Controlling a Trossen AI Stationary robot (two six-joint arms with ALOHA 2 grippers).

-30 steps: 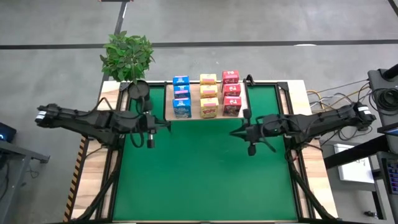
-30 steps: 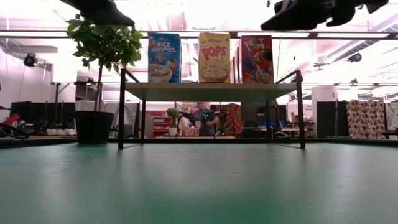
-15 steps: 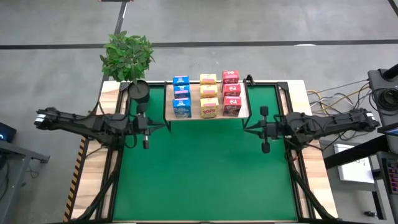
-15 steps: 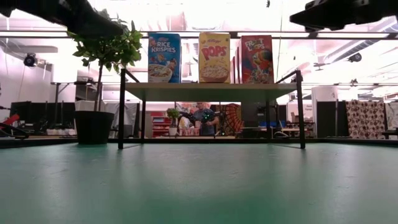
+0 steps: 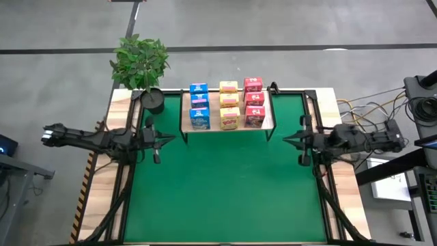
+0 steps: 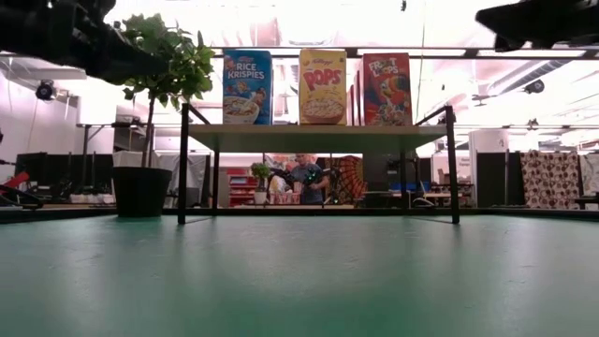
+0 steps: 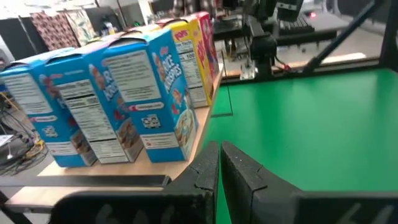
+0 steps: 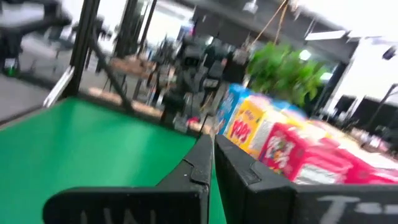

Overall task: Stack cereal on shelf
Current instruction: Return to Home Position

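Shelf (image 5: pixel 214 113): nine cereal boxes (image 5: pixel 229 102)

Glossy printed cardboard is being shown by the cereal boxes (image 7: pixel 124 93), smooth pale wood by the shelf (image 6: pixel 318 138), matt green covering by the surface (image 5: pixel 225 191).

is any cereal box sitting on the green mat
No, all nine boxes stand on the shelf, in three rows by colour.

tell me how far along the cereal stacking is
Done: three blue boxes, three yellow boxes and three red boxes stand in rows on the shelf. In hand: nothing; the left gripper and right gripper are shut and empty, at opposite sides of the table. Left: apparently only parking the arms.
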